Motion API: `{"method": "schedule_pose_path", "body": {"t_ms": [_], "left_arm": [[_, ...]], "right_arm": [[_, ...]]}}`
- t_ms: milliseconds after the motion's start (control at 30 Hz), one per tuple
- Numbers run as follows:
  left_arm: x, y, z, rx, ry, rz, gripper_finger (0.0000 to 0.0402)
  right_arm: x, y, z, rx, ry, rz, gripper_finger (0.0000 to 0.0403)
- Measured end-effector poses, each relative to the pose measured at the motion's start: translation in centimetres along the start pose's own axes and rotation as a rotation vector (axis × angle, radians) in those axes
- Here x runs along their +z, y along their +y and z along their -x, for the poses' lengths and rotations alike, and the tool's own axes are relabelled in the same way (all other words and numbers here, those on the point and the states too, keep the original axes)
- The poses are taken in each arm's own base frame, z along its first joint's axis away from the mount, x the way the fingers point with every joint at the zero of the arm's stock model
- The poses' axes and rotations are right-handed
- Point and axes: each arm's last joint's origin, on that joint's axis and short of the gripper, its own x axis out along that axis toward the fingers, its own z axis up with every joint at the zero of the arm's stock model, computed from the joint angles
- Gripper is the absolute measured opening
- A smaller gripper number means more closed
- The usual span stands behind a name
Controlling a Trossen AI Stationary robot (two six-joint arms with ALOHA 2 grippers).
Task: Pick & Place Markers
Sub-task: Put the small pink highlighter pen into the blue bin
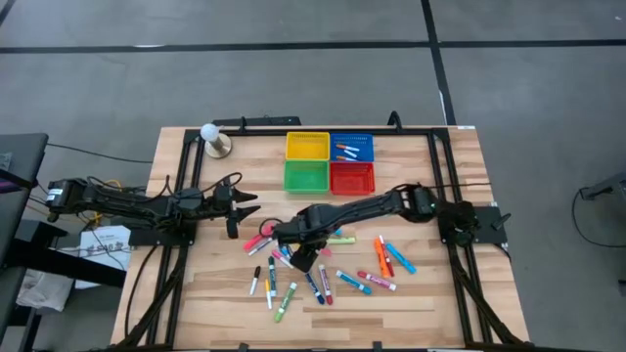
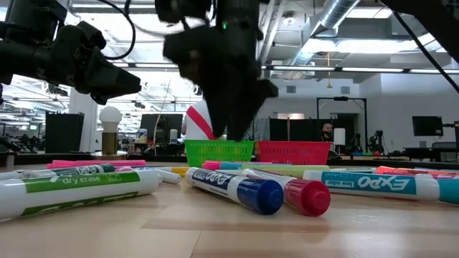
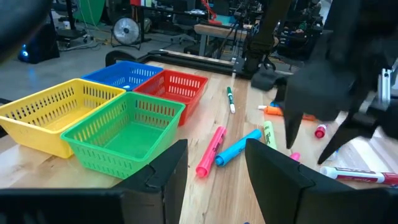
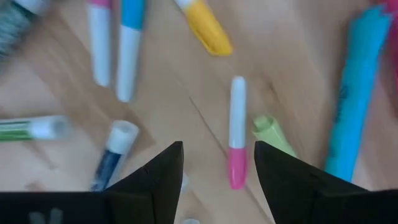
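I have the right claw (image 1: 315, 246) hanging over the scatter of markers (image 1: 323, 269) in the middle of the wooden surface (image 1: 450, 303), its fingers spread with nothing between them. Through its wrist camera a thin white marker with a pink cap (image 4: 235, 132) lies on the wood just ahead of the gap between the two fingertips, with a light green cap end (image 4: 271, 134) just beside it and a long light blue marker (image 4: 351, 102) further off. The left claw (image 1: 243, 205) waits near the left edge of the pile, fingers also apart and empty, looking toward the green basket (image 3: 124, 134), yellow basket (image 3: 53, 115), red basket (image 3: 171, 90) and blue basket (image 3: 124, 73). A few markers already lie in the blue basket; the rest are loose on the surface, several touching or crossing.

I judge these markers to be light, stiff and smooth-sided, so they will roll or skid if nudged from one side. I would close across the middle of the barrel, fingers square to its length, and choose one lying apart from its neighbours, so the light green one is not dragged along.
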Motion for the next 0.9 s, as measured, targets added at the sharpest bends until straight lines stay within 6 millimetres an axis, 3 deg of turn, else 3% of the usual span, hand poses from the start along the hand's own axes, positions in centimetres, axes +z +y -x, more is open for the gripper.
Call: {"method": "schedule_pose_path", "body": {"t_ms": [267,533,900], "left_arm": [[0.0,0.0,0.0,0.000,0.001,0.000,0.0161],[0.0,0.0,0.0,0.000,0.001,-0.001,0.0161],[0.0,0.0,0.0,0.000,0.001,0.000,0.0161]], "right_arm": [[-0.2,0.2,-3.8,-0.071,0.090,0.021,0.0193],[0.0,0.3,-4.3,-0.060,0.089,0.039,0.0182],[0.0,0.3,-4.3,-0.056,0.084,0.040,0.0135]]}}
